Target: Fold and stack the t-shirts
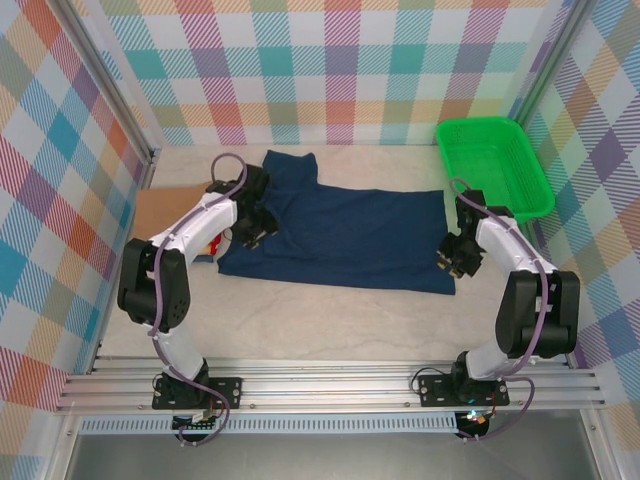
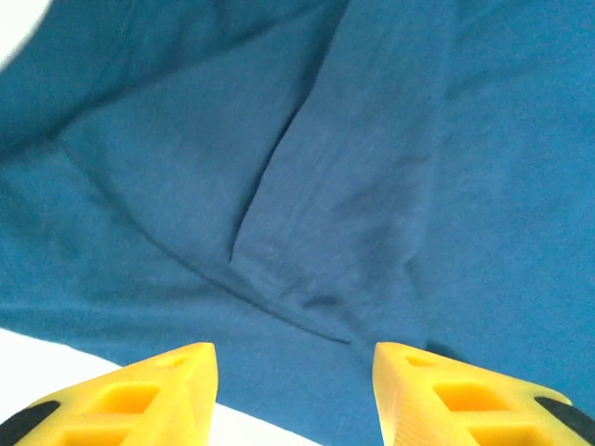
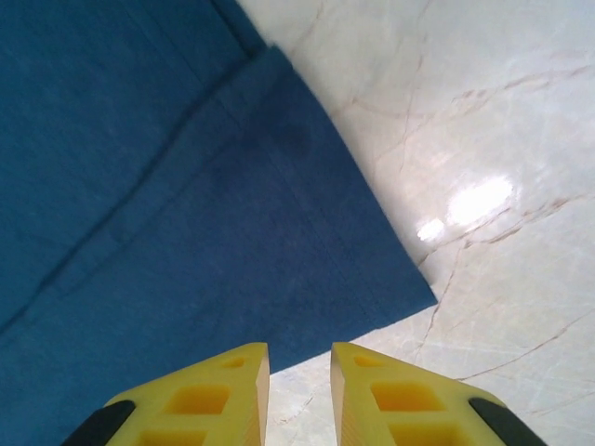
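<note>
Since the navy t-shirt (image 1: 350, 235) looks only partly folded, mid surface (image 1: 330, 320), I'd say more folding's left, stacking too. Both sit unclenched, holding nothing: left gripper (image 1: 254, 234) at its 9 o'clock end, right gripper (image 1: 452, 262) at 3 o'clock.
</note>
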You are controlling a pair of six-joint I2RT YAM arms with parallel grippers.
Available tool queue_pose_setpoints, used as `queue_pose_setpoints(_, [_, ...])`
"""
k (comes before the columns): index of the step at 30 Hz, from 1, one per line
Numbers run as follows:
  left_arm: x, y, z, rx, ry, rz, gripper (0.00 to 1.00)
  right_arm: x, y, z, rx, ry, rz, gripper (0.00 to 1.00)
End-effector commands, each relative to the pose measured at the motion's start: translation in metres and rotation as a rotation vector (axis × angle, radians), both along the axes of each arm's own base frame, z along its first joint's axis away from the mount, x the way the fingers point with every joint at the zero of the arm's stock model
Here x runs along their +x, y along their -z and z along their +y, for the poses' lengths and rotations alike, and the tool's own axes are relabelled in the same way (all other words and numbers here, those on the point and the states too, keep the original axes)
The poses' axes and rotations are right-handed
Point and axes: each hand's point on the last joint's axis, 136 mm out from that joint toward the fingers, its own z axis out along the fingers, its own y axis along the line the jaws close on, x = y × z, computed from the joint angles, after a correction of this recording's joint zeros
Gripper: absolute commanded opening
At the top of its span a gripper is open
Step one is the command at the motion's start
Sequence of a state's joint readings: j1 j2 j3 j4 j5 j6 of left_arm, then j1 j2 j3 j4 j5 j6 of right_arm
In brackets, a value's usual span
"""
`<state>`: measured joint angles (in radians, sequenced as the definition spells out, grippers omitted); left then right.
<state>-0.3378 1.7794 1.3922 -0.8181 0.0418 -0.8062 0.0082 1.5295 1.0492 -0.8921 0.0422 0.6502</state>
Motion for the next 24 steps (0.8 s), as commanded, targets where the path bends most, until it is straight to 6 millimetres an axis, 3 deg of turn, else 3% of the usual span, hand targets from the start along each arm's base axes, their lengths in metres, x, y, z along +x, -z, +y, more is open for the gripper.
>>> queue_pose_setpoints(1, [-0.002, 0.018, -0.019, -0.110, -0.045, 0.033, 0.46, 0.016, -0.004, 0.014, 0.068, 0.004, -0.072, 0.23])
queue_pose_setpoints(5, [-0.004, 0.039, -0.012, -0.071, -0.058, 0.065, 0.36, 0.016, -0.002, 0.016, 0.073, 0.008, -0.064, 0.21])
queue_pose_setpoints(9, [0.007, 0.045, -0.005, -0.043, -0.048, 0.057, 0.36, 0.015, -0.004, 0.017, 0.074, 0.000, -0.064, 0.21])
queue_pose_setpoints(12, [0.004, 0.051, 0.004, 0.029, -0.037, 0.103, 0.35, 0.013, -0.004, 0.016, 0.068, -0.006, -0.057, 0.21])
queue_pose_setpoints(19, [0.002, 0.064, 0.006, 0.045, -0.026, 0.118, 0.34, 0.015, -0.005, 0.017, 0.070, -0.012, -0.056, 0.21])
queue_pose_setpoints(24, [0.017, 0.062, 0.001, 0.039, -0.022, 0.072, 0.19, 0.018, -0.007, 0.016, 0.067, -0.018, -0.059, 0.21])
